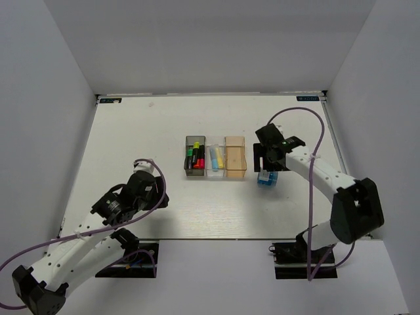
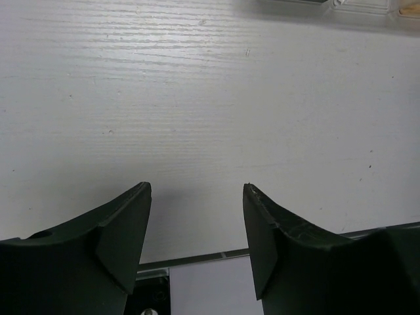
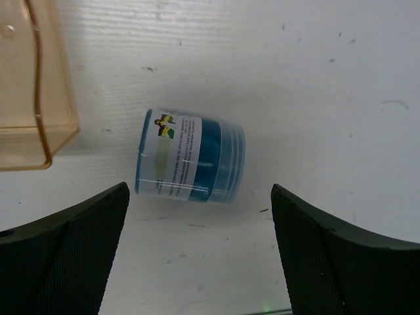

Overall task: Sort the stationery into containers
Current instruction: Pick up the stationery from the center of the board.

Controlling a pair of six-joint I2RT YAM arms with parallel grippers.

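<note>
Three joined bins stand mid-table: dark grey [image 1: 195, 157] with several highlighters, clear [image 1: 214, 158] with a yellow and a blue stick, and orange-tan [image 1: 235, 157], whose corner shows in the right wrist view [image 3: 33, 98]. A small blue block [image 1: 266, 179], a labelled tub lying on its side [image 3: 190, 164], rests on the table just right of the orange bin. My right gripper [image 1: 268, 165] hovers over it, open and empty [image 3: 200, 190], with the block just beyond the fingertips. My left gripper [image 1: 149, 190] is open and empty [image 2: 197, 190] above bare table near the front left.
White walls close in the table [image 1: 131, 131] on the left, back and right. The table's front edge [image 2: 197, 257] lies just under my left gripper. The bins' near rims [image 2: 367, 5] show at the top right of the left wrist view.
</note>
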